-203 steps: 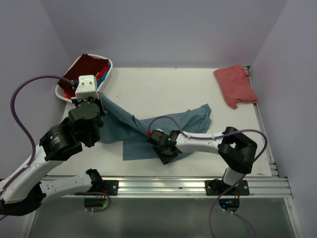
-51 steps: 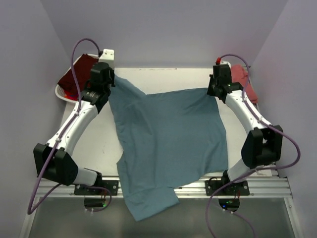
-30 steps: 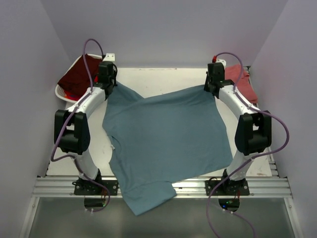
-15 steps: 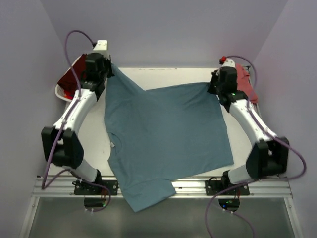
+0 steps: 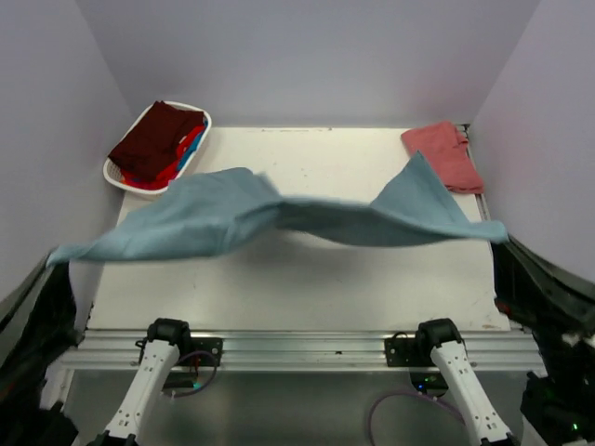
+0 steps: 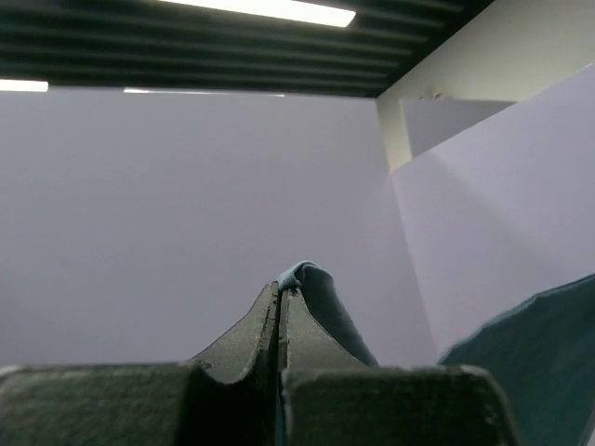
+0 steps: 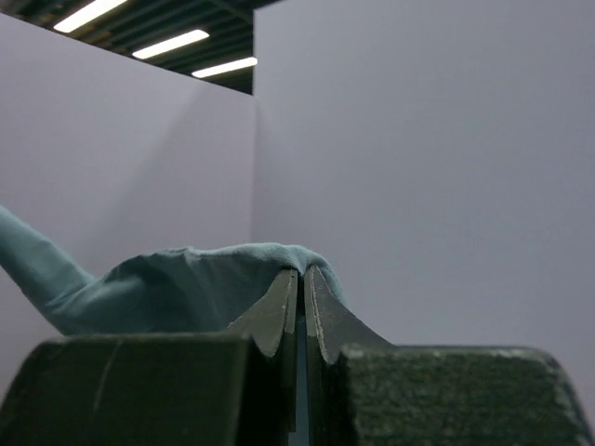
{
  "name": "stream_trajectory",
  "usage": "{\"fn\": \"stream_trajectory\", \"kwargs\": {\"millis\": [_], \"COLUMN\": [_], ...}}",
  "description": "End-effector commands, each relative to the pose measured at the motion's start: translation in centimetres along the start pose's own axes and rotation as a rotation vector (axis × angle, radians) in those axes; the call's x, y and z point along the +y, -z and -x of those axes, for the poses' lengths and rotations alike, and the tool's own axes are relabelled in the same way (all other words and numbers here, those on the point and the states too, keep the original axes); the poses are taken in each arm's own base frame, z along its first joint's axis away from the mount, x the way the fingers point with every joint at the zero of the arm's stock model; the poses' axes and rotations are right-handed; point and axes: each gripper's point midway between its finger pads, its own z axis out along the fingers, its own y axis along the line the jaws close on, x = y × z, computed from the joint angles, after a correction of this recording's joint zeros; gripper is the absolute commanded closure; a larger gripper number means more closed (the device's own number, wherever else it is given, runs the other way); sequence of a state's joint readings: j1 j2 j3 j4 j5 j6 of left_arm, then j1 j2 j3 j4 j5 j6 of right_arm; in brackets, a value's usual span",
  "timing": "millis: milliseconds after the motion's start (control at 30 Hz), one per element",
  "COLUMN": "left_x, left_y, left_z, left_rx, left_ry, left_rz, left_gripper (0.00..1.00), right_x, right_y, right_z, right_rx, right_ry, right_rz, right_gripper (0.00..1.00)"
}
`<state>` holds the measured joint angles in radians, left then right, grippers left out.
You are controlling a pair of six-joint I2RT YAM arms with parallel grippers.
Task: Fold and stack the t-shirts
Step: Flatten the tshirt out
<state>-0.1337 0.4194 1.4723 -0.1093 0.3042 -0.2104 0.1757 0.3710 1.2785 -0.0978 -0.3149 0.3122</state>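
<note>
The large teal-blue t-shirt [image 5: 232,218] hangs stretched in the air across the width of the table, sagging in the middle. My left gripper [image 6: 279,290] is shut on one of its corners [image 6: 321,297], which shows at the far left in the top view [image 5: 58,255]. My right gripper [image 7: 302,271] is shut on the other end, where cloth [image 7: 186,279] drapes over its fingertips; that end is at the right in the top view [image 5: 502,230]. Both wrist cameras point up at the walls. A salmon-red t-shirt [image 5: 444,153] lies folded at the far right corner.
A white oval basket [image 5: 113,177] at the far left holds a dark maroon shirt [image 5: 153,135] on top of red and bright blue ones [image 5: 186,149]. The white table [image 5: 307,269] lies under the hanging shirt. Both arms [image 5: 28,325] loom dark at the lower corners.
The teal-blue shirt lay spread flat with both grippers at its far corners. Both arms have swung up and back toward the near edge, lifting it off the table.
</note>
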Motion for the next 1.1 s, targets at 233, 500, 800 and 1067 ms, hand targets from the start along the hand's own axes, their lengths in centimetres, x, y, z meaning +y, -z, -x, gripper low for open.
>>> {"fn": "stream_trajectory", "kwargs": {"millis": [233, 500, 800, 1067], "left_x": [-2.7, 12.1, 15.0, 15.8], "left_y": [-1.0, -10.7, -5.2, 6.6], "left_z": [4.4, -18.7, -43.9, -57.4], "left_rx": [0.021, 0.472, 0.858, 1.133], "left_ry": [0.021, -0.09, -0.063, -0.066], "left_rz": [-0.103, 0.407, 0.488, 0.564], "left_gripper": [1.0, 1.0, 1.0, 1.0], "right_x": [-1.8, -17.0, -23.3, -24.9], "right_y": [-1.6, -9.8, -4.2, 4.4], "right_z": [1.5, -18.8, -40.2, -52.6], "right_rx": [0.009, 0.532, 0.957, 1.245], "right_ry": [-0.068, -0.038, -0.056, -0.08], "right_rz": [-0.119, -0.546, -0.706, -0.801], "right_gripper": [1.0, 1.0, 1.0, 1.0]}}
